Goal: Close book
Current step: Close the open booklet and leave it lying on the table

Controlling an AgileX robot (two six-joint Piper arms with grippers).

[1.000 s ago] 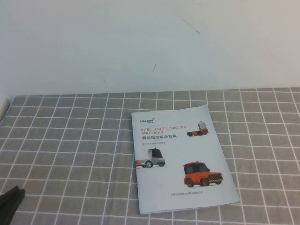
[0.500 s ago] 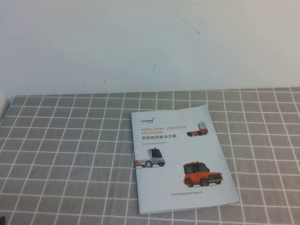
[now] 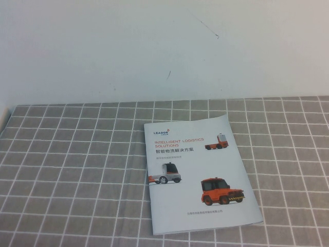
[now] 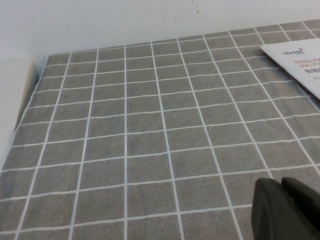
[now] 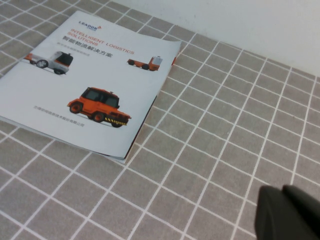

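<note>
Bare lab: checked cloth (image 3: 67,154), white wall (image 3: 128,46)

The left gripper (image 4: 287,210) is a dark lump cropped by its wrist view's corner, above the grey checked worktop (image 4: 150,125); the right gripper (image 5: 290,212) likewise. The white glossy booklet (image 4: 300,62) shows one corner in the left wrist view, its print there partly readable.
</note>
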